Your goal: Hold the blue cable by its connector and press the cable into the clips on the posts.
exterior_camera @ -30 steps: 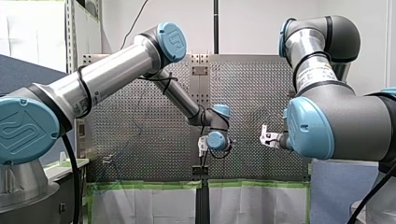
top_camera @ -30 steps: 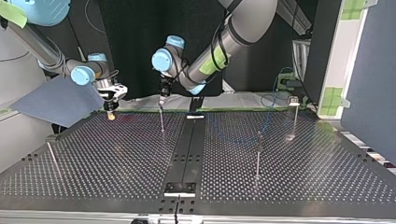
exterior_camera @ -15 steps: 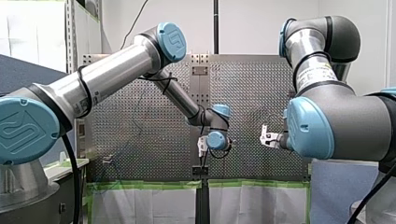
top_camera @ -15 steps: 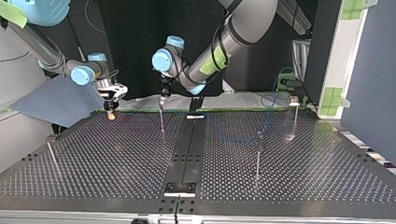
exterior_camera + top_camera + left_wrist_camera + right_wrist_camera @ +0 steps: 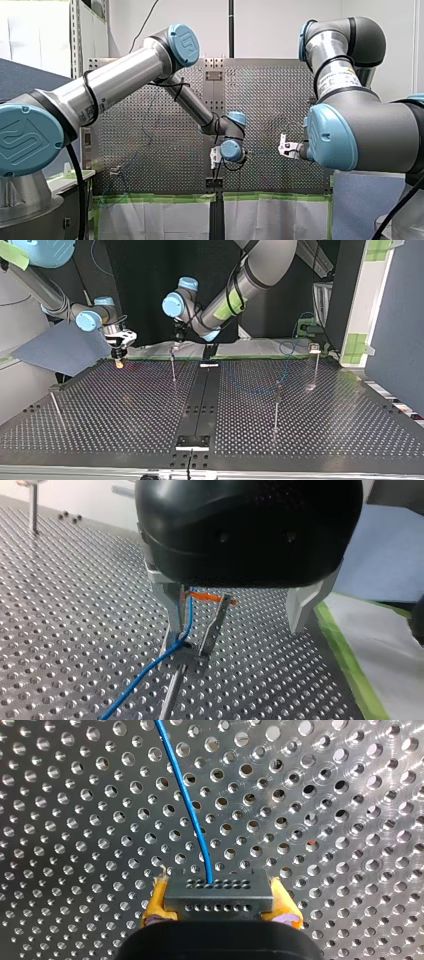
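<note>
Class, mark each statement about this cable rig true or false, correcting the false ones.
1. On my right gripper the jaws are shut on the connector. True.
2. The cable is red. False: it is blue.
3. On my left gripper the jaws stand wide apart. True.
4. The table is a smooth solid sheet. False: it is full of holes.

A plain white wall (image 5: 270, 25) stands beyond the far edge of the perforated metal desk (image 5: 270, 100). In the front view, the desk's near edge is lined with green tape (image 5: 150, 198) above a hanging white sheet (image 5: 160, 220). In the top view, a black curtain (image 5: 140, 290) hangs on the far side, with a blue partition (image 5: 395, 315) at the right.
</note>
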Controlling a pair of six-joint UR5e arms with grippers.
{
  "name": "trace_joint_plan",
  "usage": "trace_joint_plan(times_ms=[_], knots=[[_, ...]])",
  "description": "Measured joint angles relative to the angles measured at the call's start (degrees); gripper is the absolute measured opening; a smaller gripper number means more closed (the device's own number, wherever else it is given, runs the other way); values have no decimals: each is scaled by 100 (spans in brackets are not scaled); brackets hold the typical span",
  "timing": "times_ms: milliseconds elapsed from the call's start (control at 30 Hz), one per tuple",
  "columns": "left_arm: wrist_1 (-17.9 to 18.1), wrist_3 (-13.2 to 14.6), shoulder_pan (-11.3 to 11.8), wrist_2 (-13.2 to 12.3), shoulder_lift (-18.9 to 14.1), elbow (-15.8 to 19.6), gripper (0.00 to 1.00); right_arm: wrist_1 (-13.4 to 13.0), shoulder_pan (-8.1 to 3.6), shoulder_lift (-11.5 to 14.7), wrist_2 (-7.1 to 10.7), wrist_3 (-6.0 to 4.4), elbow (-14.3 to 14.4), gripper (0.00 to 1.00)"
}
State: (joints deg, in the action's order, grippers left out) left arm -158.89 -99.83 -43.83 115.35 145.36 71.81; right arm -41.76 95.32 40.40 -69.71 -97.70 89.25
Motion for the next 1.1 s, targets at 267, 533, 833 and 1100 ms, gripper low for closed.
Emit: trace_joint_plan(times_ms=[267,533,833,1100], knots=[[-143,137,-117,325,-78,50,100,16,0,-5,0,3,1,0],[49,274,-274,500,-471,428,100,10,0,-8,1,-4,1,0],[456,294,-344,481,-957,913,100,13,-1,-8,1,-13,1,0],[676,294,-380,477,-1357,1315,100,22,-4,-8,0,-14,1,0]])
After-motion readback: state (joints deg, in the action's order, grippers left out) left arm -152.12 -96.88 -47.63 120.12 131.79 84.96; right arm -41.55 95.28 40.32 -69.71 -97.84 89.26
